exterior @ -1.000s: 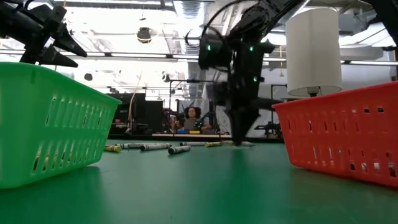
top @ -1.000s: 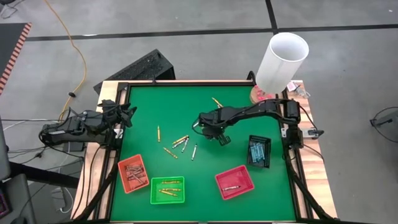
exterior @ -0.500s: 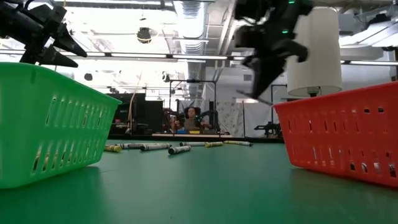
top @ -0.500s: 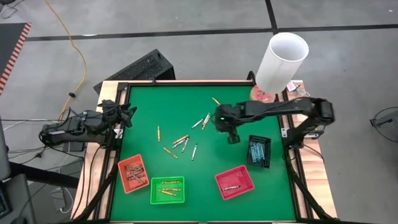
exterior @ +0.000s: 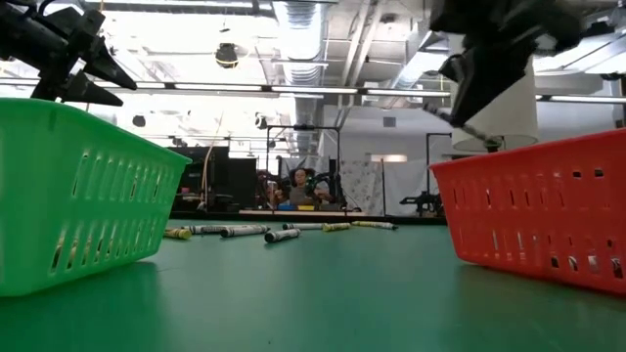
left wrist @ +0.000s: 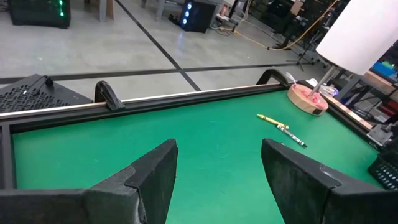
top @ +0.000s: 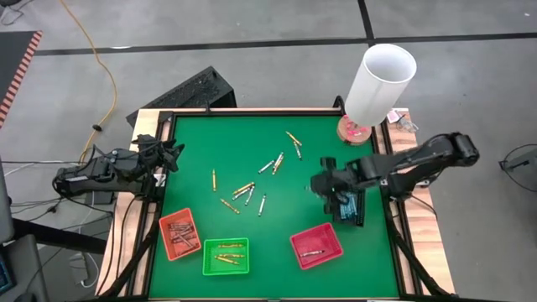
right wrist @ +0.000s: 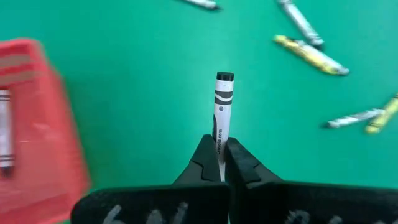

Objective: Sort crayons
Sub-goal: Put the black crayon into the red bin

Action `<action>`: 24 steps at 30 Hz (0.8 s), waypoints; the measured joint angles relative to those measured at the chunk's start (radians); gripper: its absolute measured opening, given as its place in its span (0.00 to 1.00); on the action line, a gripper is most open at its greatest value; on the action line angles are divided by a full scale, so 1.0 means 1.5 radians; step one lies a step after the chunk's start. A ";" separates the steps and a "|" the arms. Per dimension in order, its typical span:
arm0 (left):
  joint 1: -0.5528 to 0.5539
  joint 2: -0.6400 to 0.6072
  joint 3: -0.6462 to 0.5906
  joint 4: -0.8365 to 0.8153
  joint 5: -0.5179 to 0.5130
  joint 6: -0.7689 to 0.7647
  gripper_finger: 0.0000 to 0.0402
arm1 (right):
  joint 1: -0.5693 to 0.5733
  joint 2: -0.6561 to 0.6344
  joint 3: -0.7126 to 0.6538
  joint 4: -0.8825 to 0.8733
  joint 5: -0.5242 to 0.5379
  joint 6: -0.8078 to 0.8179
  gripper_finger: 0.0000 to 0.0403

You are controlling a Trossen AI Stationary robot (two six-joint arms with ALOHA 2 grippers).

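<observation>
Right pincer [right wrist: 219,163] grips crayon [right wrist: 221,109] near black tray [top: 350,205] edge.

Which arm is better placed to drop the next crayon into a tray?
The right arm. Its claw is shut on a grey crayon, above the table near the red tray and black tray. The left claw waits open at the table's far-left edge.

Silvery crayon [right wrist: 222,112] pinched aslant — other crayons [top: 245,190] scattered on table.

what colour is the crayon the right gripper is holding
Silvery grey with black bands: the crayon in the right gripper, clearest in the right wrist view.
</observation>
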 joint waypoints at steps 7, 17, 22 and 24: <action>0.000 0.000 0.000 0.000 -0.001 0.000 0.56 | 0.122 0.043 0.005 0.034 0.029 0.113 0.00; 0.000 0.000 0.000 -0.002 -0.001 -0.003 0.56 | 0.246 0.105 0.075 0.034 0.031 0.253 0.00; 0.000 0.000 0.000 -0.002 -0.001 -0.003 0.56 | 0.282 0.134 0.102 0.037 0.029 0.311 0.00; 0.000 0.000 0.000 -0.003 -0.001 -0.005 0.56 | 0.290 0.152 0.102 0.040 0.016 0.341 0.00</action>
